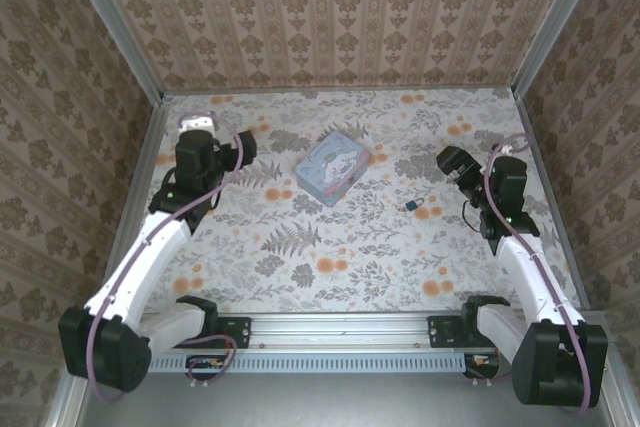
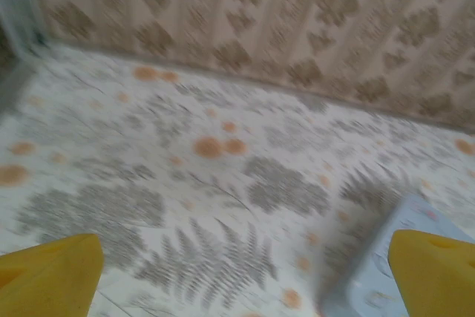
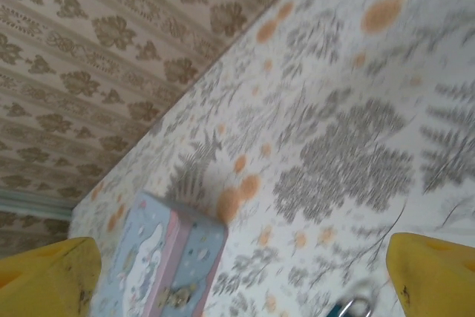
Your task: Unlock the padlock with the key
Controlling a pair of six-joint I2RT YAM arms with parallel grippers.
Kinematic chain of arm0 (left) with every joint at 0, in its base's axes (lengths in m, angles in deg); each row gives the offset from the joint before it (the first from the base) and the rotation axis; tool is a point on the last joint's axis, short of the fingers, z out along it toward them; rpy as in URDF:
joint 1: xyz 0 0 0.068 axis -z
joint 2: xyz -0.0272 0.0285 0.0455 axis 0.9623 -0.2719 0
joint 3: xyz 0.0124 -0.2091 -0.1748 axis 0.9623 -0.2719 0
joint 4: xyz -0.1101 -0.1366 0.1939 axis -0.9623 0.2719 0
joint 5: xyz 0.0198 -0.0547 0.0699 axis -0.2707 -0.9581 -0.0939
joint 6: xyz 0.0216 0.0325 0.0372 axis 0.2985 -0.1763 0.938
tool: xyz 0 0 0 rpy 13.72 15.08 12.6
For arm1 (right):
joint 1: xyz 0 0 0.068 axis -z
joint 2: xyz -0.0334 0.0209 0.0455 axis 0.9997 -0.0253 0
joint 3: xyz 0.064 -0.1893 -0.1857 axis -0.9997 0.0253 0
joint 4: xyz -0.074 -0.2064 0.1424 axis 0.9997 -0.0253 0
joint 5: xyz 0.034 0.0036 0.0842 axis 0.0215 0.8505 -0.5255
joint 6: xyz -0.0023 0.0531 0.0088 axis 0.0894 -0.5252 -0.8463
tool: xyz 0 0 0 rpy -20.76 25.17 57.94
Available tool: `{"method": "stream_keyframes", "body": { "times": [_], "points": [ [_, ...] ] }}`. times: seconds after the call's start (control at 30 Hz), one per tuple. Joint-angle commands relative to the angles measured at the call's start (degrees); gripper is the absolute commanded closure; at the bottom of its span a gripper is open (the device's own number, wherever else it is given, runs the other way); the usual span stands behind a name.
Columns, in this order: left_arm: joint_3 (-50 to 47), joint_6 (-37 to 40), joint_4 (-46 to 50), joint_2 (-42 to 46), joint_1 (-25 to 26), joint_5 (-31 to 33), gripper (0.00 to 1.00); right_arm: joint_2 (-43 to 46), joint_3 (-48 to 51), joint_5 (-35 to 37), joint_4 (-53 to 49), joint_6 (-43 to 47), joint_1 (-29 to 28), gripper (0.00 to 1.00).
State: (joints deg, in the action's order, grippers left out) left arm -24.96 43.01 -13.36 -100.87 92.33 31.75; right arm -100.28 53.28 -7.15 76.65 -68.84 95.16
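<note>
Tiny teal-blue padlock [image 1: 419, 208] with a small dark metal part at its right end lies on the floral-print table [image 1: 380, 257], right of centre. In the top view it is too small to tell shackle from key. It sits between the pale blue rectangular tin with a cartoon lid [image 1: 333, 167] and the right arm. It is well apart from the tin, and near the right gripper [image 1: 450, 161] but not touching it.

Right wrist view: the padlock [image 3: 349, 308] is at the bottom edge, blurred and cut off, a bit of blue plus a silvery loop. The right gripper [image 3: 237, 283] has its jaws spread wide, its 2 yellow fingertips [image 3: 434, 276] in the lower corners with part of the tin and the padlock showing between them. The tin [image 3: 167, 265] is at lower left, pink side wall showing.

The left gripper [image 1: 244, 147] hovers over the far left of the table, pointed toward the tin and apart from it. Left wrist view: the left gripper [image 2: 241, 276] is also spread wide and empty, with yellow fingertips [image 2: 48, 276] in the lower corners. A corner of the tin [image 2: 371, 272] shows just beside the right-hand one, blurred.
</note>
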Motion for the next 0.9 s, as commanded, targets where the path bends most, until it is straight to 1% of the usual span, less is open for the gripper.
{"method": "stream_keyframes", "body": {
  "times": [0.0,0.03,0.1,0.13,0.2,0.27,0.33,0.43,0.5,0.57,0.63,0.73,0.77,0.87],
  "points": [
    [-7.4,10.6,-10.3,4.4,-2.1,10.3,0.0,-0.9,-1.3,9.3,-1.9,7.9,0.3,0.01],
    [-9.5,12.7,-12.7,5.5,-3.0,11.1,0.0,-0.8,0.1,11.3,1.5,9.1,0.3,0.01],
    [-11.7,15.3,-14.0,6.1,-5.1,12.3,0.0,-0.7,3.4,15.3,8.6,10.4,0.2,0.01],
    [-12.7,16.3,-14.6,5.8,-5.8,13.6,0.0,-1.0,5.6,17.5,13.3,10.2,0.2,0.01],
    [-14.9,17.7,-17.5,4.3,-6.9,13.4,0.0,-1.9,8.3,20.8,19.1,12.6,0.0,0.0],
    [-16.8,18.3,-20.5,1.4,-7.9,14.0,0.0,-3.3,8.0,21.8,18.5,18.1,-0.1,0.0],
    [-18.7,18.8,-24.2,-1.3,-8.5,14.6,0.0,-4.9,7.7,23.1,17.8,21.7,-0.4,0.0],
    [-22.4,19.8,-32.0,-5.5,-10.2,13.8,0.0,-7.1,10.0,25.0,23.0,24.1,-1.1,0.0],
    [-24.4,20.7,-37.7,-9.0,-11.7,10.7,0.0,-9.3,10.7,25.1,26.0,26.0,-1.7,0.0],
    [-26.2,21.8,-43.7,-13.5,-12.3,10.4,0.0,-11.8,11.5,25.3,28.7,27.9,-2.7,0.0],
    [-28.4,22.0,-50.3,-17.0,-13.0,8.2,0.0,-14.0,12.3,25.0,31.5,28.8,-3.3,0.01],
    [-30.9,22.5,-59.3,-23.1,-13.5,5.0,0.0,-17.5,14.0,23.1,37.7,31.2,-3.8,0.0],
    [-31.6,23.3,-63.9,-25.4,-13.8,3.4,0.0,-18.9,14.2,21.9,39.6,32.0,-3.9,0.0],
    [-29.9,25.6,-63.9,-29.4,-13.2,-0.3,0.0,-20.3,14.7,18.1,43.4,34.3,-4.1,0.01]
  ]
}}
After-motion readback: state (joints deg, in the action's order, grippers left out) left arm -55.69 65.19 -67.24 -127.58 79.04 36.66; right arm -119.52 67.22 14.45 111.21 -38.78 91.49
